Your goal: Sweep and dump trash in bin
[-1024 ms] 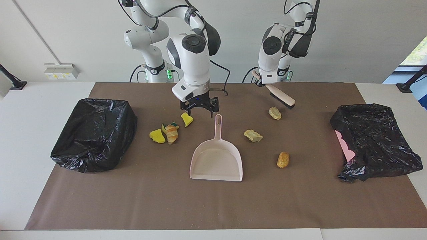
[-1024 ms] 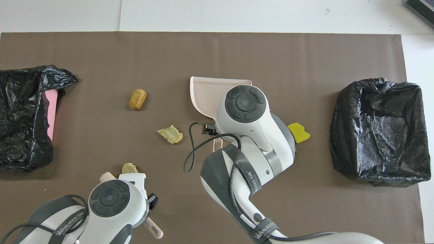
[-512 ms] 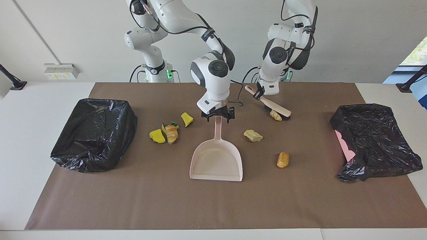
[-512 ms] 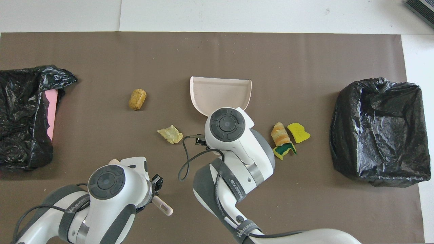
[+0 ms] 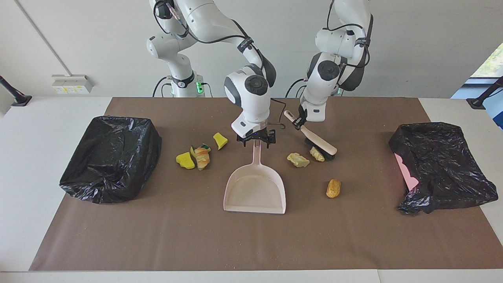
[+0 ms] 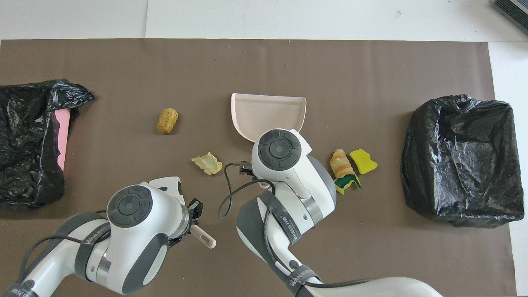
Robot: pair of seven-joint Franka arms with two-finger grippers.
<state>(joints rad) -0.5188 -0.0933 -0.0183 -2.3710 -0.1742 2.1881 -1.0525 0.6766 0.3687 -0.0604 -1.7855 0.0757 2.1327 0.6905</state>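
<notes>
Brown paper covers the table; scattered trash scraps [image 5: 298,160] lie unswept beside both end effectors. Left end effector [image 5: 301,120] grips the beige hand brush [image 5: 319,140]; right end effector [image 5: 256,139], fingers apart, straddles the empty pale pink dustpan [image 5: 255,191]'s handle.

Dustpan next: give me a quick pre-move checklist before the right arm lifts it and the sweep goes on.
1. Right gripper at the dustpan handle: ok.
2. Right gripper closed on the handle: not ok, looks open.
3. Left gripper shut on the brush: ok.
4. Brush bristles down beside the tan scrap: ok.
5. Dustpan flat on the mat: ok.
6. Bin mouth open: cannot tell.
</notes>
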